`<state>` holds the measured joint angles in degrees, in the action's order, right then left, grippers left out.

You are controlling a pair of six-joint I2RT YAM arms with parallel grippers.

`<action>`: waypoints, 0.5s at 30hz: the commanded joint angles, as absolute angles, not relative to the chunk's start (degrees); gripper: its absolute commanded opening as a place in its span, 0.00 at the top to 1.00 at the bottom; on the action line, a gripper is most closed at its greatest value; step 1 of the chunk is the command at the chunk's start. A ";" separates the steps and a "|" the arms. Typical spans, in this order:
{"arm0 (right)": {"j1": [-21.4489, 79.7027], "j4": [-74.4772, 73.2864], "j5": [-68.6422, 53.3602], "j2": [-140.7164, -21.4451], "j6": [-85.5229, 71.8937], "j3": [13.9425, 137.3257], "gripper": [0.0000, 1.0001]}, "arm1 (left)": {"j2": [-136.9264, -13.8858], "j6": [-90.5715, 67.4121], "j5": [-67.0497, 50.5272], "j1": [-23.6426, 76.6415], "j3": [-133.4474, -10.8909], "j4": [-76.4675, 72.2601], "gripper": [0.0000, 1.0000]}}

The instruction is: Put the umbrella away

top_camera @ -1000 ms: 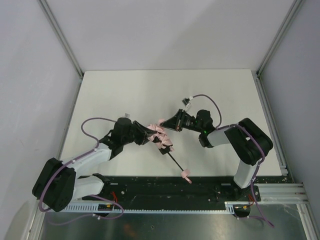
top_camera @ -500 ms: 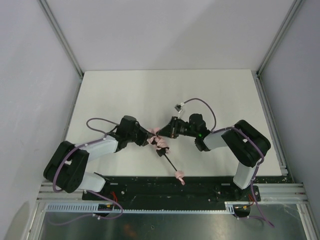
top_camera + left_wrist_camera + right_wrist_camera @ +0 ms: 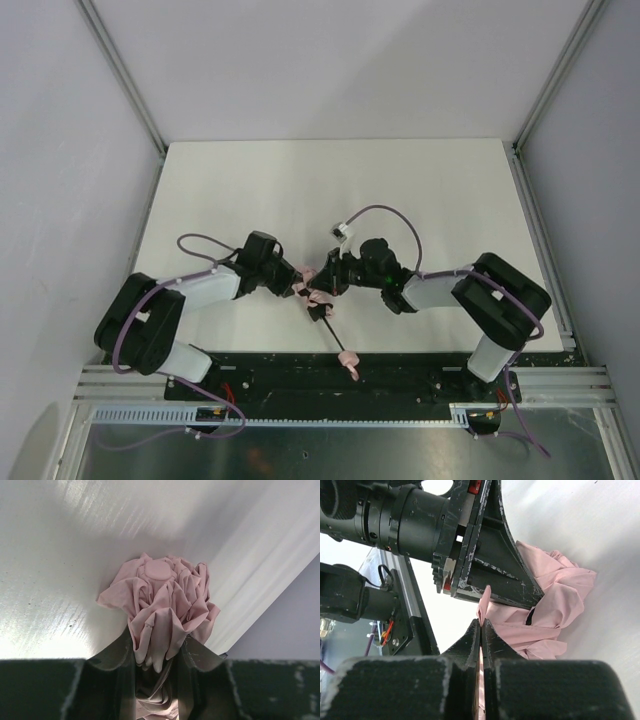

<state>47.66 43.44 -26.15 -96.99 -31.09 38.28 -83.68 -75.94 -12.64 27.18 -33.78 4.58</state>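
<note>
Pink umbrella, thin fabric crumpled into a rosette — left gripper clamped on it, right gripper pinching a fold.

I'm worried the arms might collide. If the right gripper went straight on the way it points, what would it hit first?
Probably the left gripper: in the right wrist view its black finger sits just beyond the right gripper, which pinches a flap of the umbrella. Depth is hard to judge.
</note>
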 commanded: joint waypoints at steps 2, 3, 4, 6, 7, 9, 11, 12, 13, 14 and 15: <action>52.42 65.60 -31.20 -87.75 -44.11 38.41 1.00 | -87.21 -76.69 8.39 26.32 -31.34 8.93 1.00; 52.22 69.85 -30.06 -87.82 -47.94 37.88 1.00 | -86.72 -77.11 9.12 26.43 -30.61 8.29 1.00; 51.86 74.39 -29.05 -88.25 -52.75 37.53 1.00 | -86.34 -77.71 9.96 26.75 -29.94 7.66 1.00; 51.40 84.14 -27.26 -91.06 -61.70 37.35 1.00 | -85.68 -79.52 11.35 27.58 -28.47 5.89 1.00; 51.23 87.95 -26.64 -92.46 -65.83 37.57 1.00 | -85.60 -80.32 12.09 28.07 -27.95 5.32 1.00; 51.85 90.63 -25.73 -92.77 -68.53 38.02 1.00 | -85.85 -81.89 13.06 28.79 -27.29 4.74 1.00; 52.45 90.95 -25.22 -91.20 -68.26 38.18 1.00 | -86.63 -83.34 13.88 29.28 -26.77 4.37 1.00; 52.46 89.73 -25.09 -89.94 -67.44 38.16 1.00 | -87.00 -83.77 14.19 29.45 -26.61 4.29 1.00; 52.38 88.50 -25.29 -88.74 -66.42 38.15 1.00 | -87.44 -84.34 14.30 29.58 -26.49 4.17 1.00; 52.38 86.57 -25.61 -87.61 -65.24 38.15 1.00 | -87.84 -84.84 14.14 29.64 -26.30 4.11 1.00; 52.51 84.90 -26.21 -86.65 -63.82 38.15 1.00 | -88.17 -85.00 13.92 29.63 -26.38 4.16 1.00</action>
<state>48.16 51.40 -14.33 -96.75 -57.23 34.35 -82.59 -82.56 -4.34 30.28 -29.56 -3.01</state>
